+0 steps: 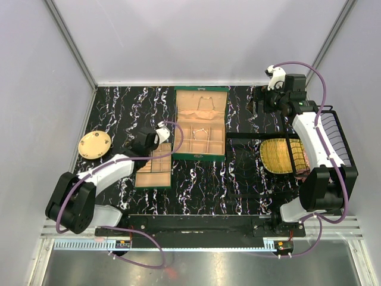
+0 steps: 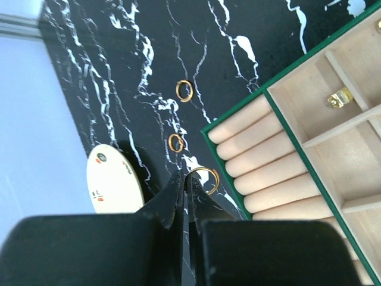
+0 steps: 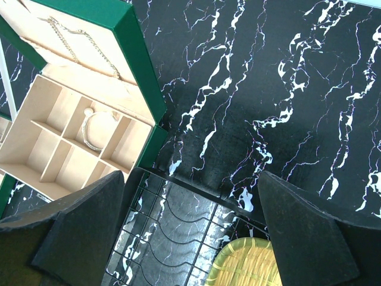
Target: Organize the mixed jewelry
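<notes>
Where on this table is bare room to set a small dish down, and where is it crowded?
Bare: the far left corner behind the round disc; the strip in front of the green box. Crowded: gold rings beside the left fingers, which pinch one; wire rack on the right.

Black white-veined marble table (image 1: 119,104) is viewed whole from overhead; close downward wrist views are given, right one sharing green tan-lined box (image 3: 138,59).

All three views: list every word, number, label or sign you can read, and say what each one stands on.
No text is readable in any view.
Pale oval disc: small red and black marks, too blurred to read.
Orange tag on the base rail: too small to read.
</notes>
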`<state>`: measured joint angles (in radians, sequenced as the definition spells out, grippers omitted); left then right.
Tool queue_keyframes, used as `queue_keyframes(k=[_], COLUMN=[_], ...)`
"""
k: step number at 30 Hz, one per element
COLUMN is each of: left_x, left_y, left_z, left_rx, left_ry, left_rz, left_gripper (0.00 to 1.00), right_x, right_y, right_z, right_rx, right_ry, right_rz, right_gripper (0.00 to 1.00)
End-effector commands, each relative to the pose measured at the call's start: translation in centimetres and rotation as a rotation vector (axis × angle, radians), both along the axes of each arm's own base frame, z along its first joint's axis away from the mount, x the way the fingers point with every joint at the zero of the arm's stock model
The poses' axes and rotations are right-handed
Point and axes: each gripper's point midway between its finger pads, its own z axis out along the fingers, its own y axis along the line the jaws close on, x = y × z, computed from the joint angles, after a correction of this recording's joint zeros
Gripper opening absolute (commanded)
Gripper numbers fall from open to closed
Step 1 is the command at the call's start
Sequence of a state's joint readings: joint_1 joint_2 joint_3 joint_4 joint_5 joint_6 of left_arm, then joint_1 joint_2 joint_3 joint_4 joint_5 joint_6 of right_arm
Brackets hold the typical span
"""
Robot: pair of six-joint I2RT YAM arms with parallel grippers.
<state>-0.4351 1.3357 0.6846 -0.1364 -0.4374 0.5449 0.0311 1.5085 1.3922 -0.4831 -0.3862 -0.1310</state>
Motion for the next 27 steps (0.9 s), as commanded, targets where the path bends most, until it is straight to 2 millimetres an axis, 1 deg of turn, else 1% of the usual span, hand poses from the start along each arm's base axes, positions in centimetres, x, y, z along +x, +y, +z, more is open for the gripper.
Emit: queue_keyframes(k=[1,6,10,13,14,16,17,19,20,27], left_x=[2.0,1.9,1.6,1.8,1.8,2.0,2.1,2.3,2.3,1.9], left_y=[-0.5,-1.8,-2.5,-2.9,-3.0,-3.3,-3.3,-3.7,-3.8,-4.5], left_z=[4.5,4.6,3.9,3.4,2.8,2.8,2.4,2.4,2.0,0.6], left_rx=[0.039,0.058,0.082,0.095,0.108,0.12,0.128,0.128,0.128,0.121], left_ry=[-0.255,-0.338,-0.379,-0.387,-0.374,-0.389,-0.384,-0.393,-0.385,-0.351], left_rz=[-0.011,-0.109,-0.204,-0.239,-0.25,-0.276,-0.281,-0.299,-0.305,-0.362], left_gripper=[0.0,0.0,0.0,0.0,0.0,0.0,0.0,0.0,0.0,0.0], right_x=[0.6,0.6,0.8,0.8,0.8,0.9,1.0,1.0,1.1,1.0], right_y=[0.3,0.3,0.1,0.1,0.1,0.1,0.1,0.0,0.0,-0.1], right_z=[0.6,0.0,-0.3,-0.6,-0.5,-0.6,-0.8,-1.0,-1.0,-1.0], right_rx=[0.005,0.002,0.0,-0.003,-0.003,-0.002,-0.005,-0.006,-0.009,-0.015], right_ry=[-0.026,-0.012,-0.005,0.002,0.001,0.005,0.008,0.013,0.009,0.01], right_rz=[0.011,0.007,0.003,0.003,0.003,0.002,0.0,-0.002,-0.004,-0.002], right_gripper=[1.0,1.0,1.0,1.0,1.0,1.0,1.0,1.0,1.0,1.0])
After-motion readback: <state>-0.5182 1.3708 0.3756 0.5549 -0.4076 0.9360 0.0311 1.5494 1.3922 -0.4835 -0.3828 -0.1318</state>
